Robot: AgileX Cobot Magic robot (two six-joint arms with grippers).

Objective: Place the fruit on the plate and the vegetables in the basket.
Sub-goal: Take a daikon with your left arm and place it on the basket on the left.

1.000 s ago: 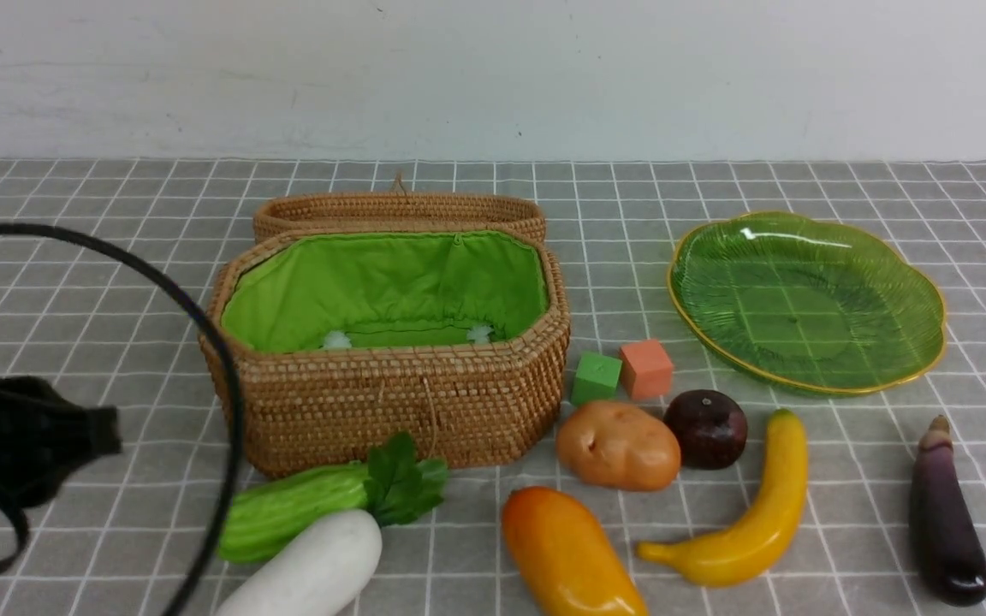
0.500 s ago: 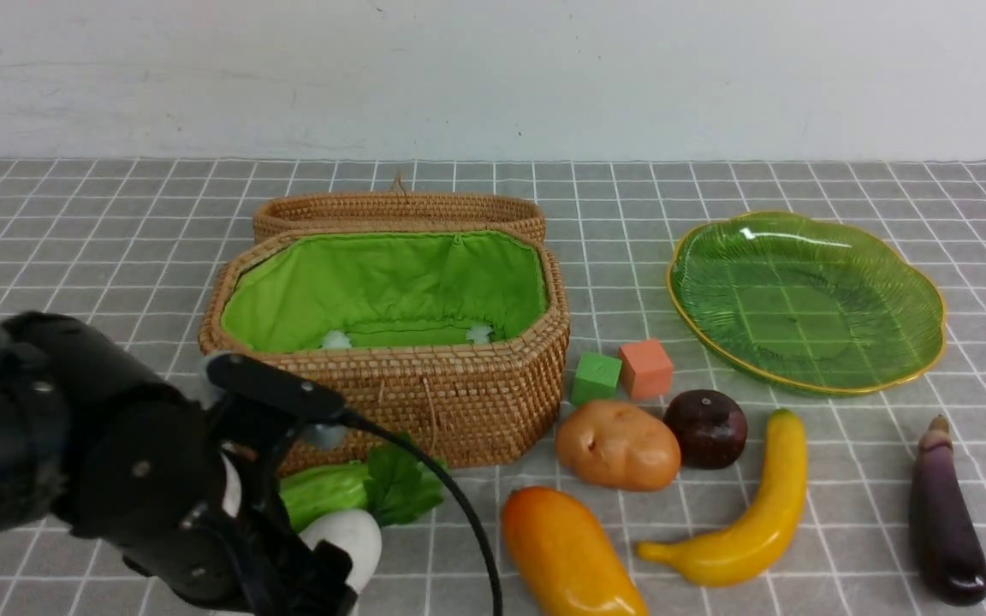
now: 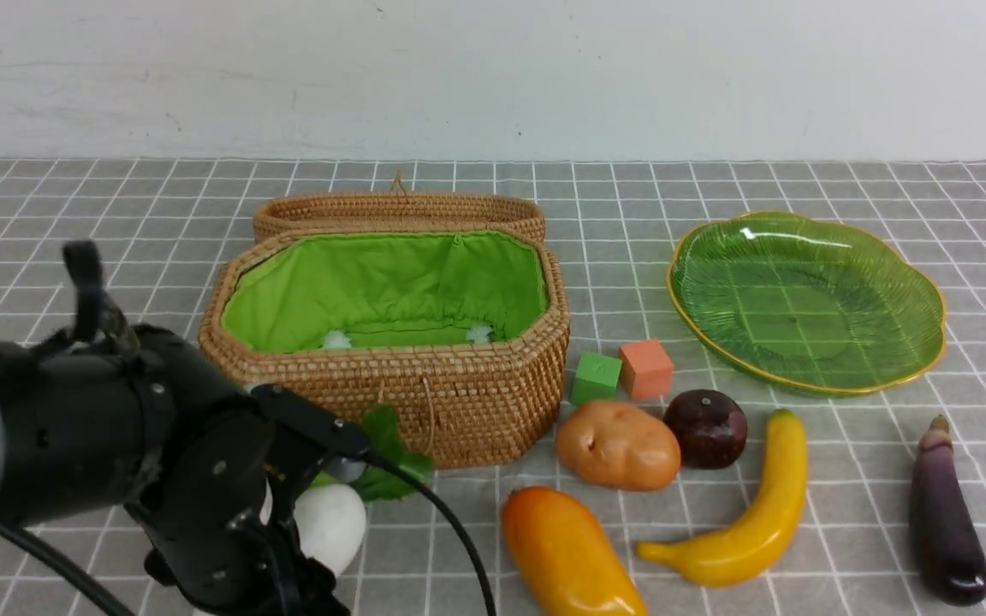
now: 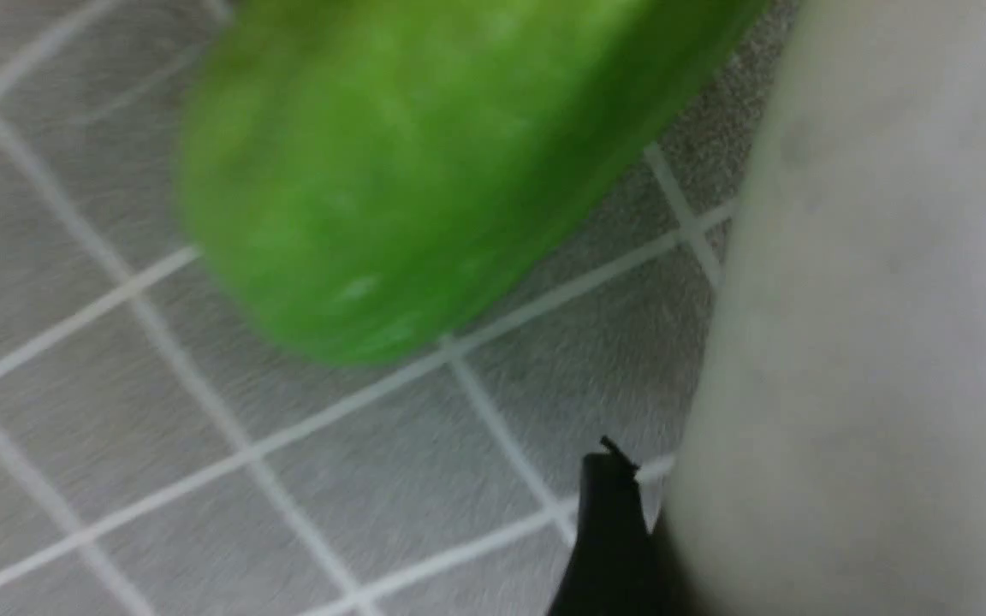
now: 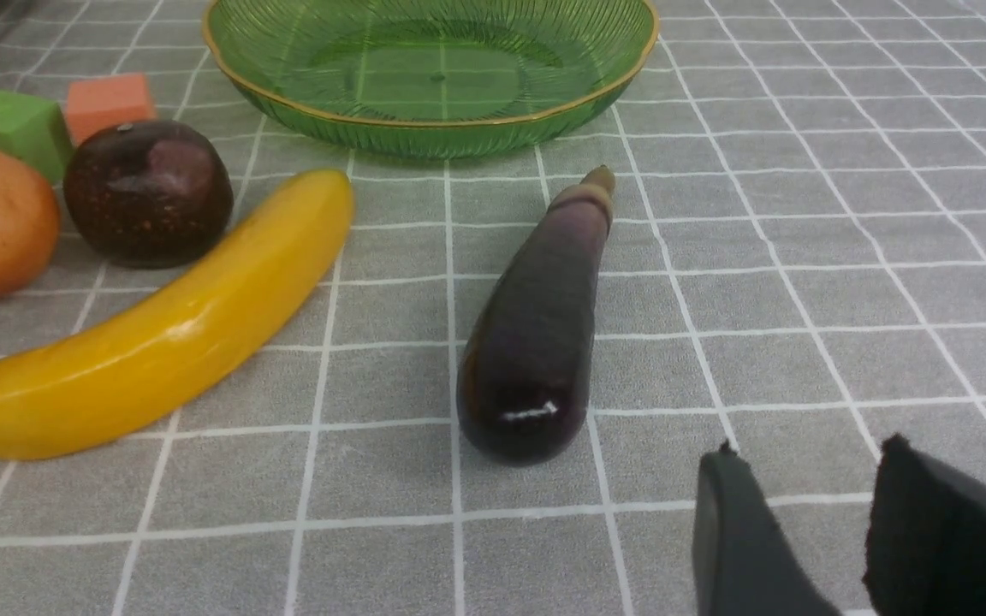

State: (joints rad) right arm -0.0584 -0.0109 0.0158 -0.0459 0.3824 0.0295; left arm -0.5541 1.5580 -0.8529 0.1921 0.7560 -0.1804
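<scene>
My left gripper (image 4: 827, 479) is down at the white radish (image 3: 330, 522), which fills the space between the jaws. One finger (image 4: 608, 539) lies against the radish's side and the other is hidden. The green cucumber (image 4: 424, 171) lies just beside it, mostly behind my left arm in the front view. The potato (image 3: 617, 445), maroon fruit (image 3: 707, 428), banana (image 3: 750, 513) and mango (image 3: 566, 556) lie on the cloth in front of the empty plate (image 3: 805, 376). My right gripper (image 5: 810, 453) stands open and empty, just short of the eggplant (image 5: 536, 325).
The basket (image 3: 390, 402) stands open with its lid behind it and nothing but the green lining inside. A green cube (image 3: 596, 376) and an orange cube (image 3: 645, 368) sit between the basket and the plate. A grey checked cloth covers the table.
My left arm swung in from the left edge and came down over the cucumber and radish. The cucumber's leaves shifted toward the basket. The right side is unchanged.
</scene>
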